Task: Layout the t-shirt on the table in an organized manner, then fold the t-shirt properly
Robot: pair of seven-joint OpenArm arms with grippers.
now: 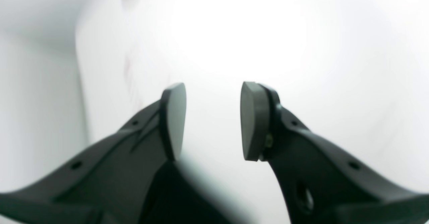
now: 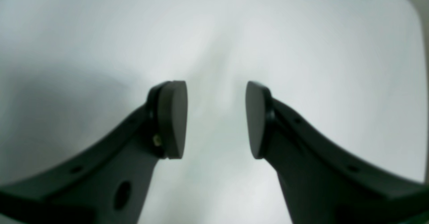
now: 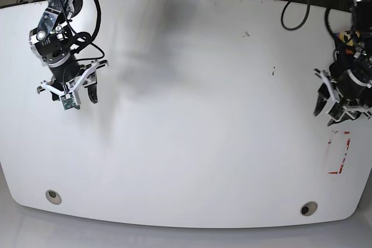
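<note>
Overhead, the right gripper (image 3: 74, 95) hangs over the far left of the white table (image 3: 192, 114), its jaws apart and holding nothing, as its wrist view confirms with bare tabletop between the pads (image 2: 172, 118). Toward the near edge sit two grey grommet holes (image 3: 53, 196), one left and one right, while the t-shirt shows at the top right edge, partly hidden behind the left gripper. At the right edge, the left gripper (image 3: 332, 110) hovers just beyond a red-outlined rectangle mark (image 3: 339, 153), jaws likewise spread and empty.
</note>
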